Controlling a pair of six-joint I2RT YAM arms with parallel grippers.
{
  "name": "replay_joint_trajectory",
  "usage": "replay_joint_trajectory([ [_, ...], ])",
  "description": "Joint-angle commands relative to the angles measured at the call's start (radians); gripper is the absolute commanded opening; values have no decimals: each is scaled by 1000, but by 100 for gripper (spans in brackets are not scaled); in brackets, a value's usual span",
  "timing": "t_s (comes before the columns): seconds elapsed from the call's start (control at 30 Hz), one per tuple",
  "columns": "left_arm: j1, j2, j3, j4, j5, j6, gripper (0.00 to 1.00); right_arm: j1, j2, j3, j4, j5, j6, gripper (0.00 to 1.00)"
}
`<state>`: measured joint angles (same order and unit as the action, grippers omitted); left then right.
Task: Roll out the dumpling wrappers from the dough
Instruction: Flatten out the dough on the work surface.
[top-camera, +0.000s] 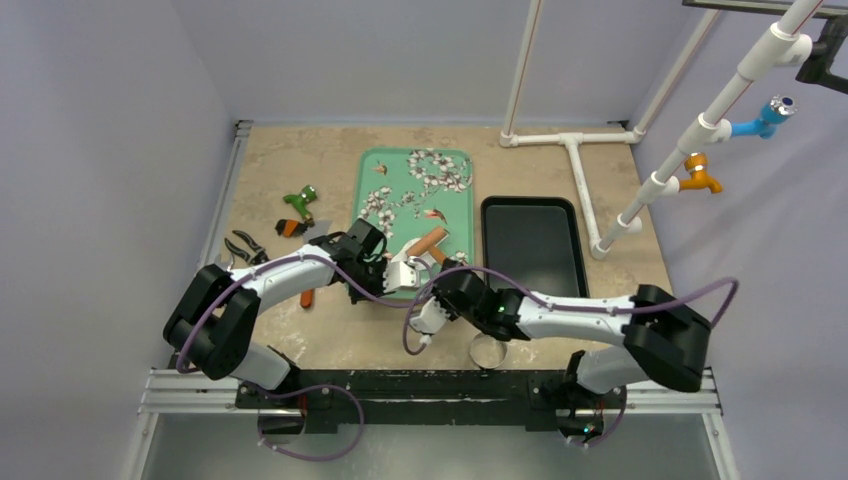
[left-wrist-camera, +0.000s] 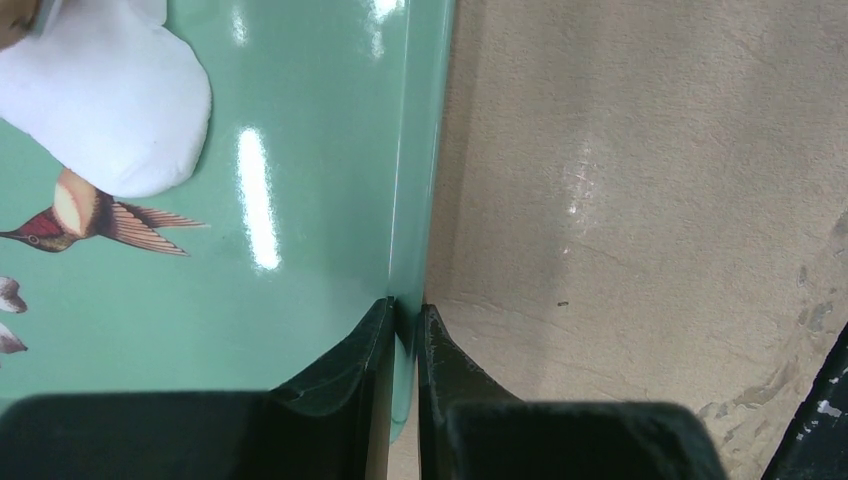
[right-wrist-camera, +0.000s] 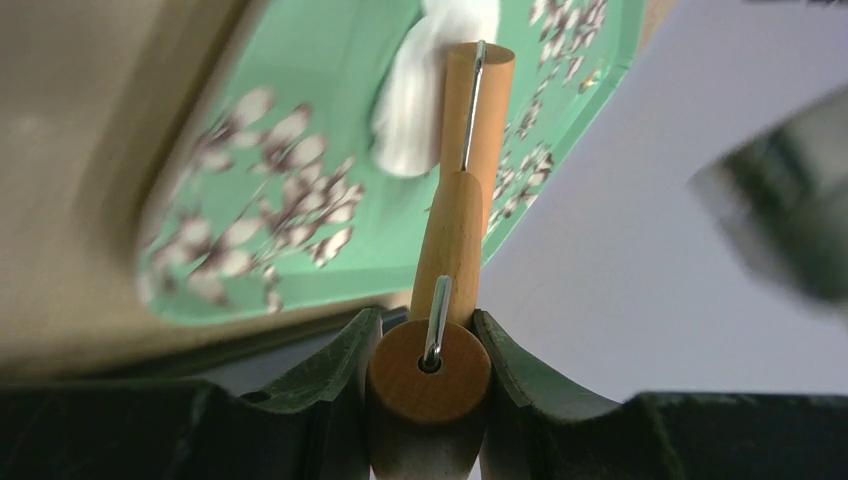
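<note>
Pinching the tray, was it, that left claw (left-wrist-camera: 405, 320)? (Ames)

Yes. Jaws all but closed on the thin raised edge of the green tray (left-wrist-camera: 415, 150), one finger inside the lip, one outside over the desk (left-wrist-camera: 650, 200). Steadying it, I judged. (Ruiz)

Right claw (right-wrist-camera: 428, 340)? (Ames)

Partly open, clamped round the butt of the wooden roller (right-wrist-camera: 455, 230). The handle sat snug between both fingers and the barrel pointed out over the tray. (Ruiz)

And the dough (left-wrist-camera: 100, 90)? (Ames)

It lay on the tray floor, well in from the gripped edge, just beside a painted bird. White, matte, with a rounded outline. In the right wrist view the barrel's far end lay across it, but that picture was too blurred to tell whether they touched. No finished round was in view. (Ruiz)

How would it handle? (Ames)

Light and soft, I reckoned, and likely tacky. A claw would dent or tear it, so best not to grip it at all. Work it through the roller, held at the handle as it was. The tray looked glossy and slick, liable to skate under a push, hence the hold on its rim. (Ruiz)
</note>
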<state>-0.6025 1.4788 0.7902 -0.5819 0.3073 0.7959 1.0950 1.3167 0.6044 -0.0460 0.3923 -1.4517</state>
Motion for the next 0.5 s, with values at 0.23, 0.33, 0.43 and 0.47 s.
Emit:
replay_joint_trajectory([
  [0.23, -3, 20, -19, -98, 33, -24, 0, -3, 70, 16, -112, -26, 20, 0],
  [0.33, -4, 19, -19, -96, 33, -24, 0, -4, -44, -26, -201, -19, 31, 0],
  [0.43, -4, 18, -19, -97, 35, -23, 0, -4, -111, -50, -213, -35, 40, 0],
  [0.47, -5, 18, -19, -98, 35, -23, 0, -4, -109, -52, -191, -40, 39, 0],
])
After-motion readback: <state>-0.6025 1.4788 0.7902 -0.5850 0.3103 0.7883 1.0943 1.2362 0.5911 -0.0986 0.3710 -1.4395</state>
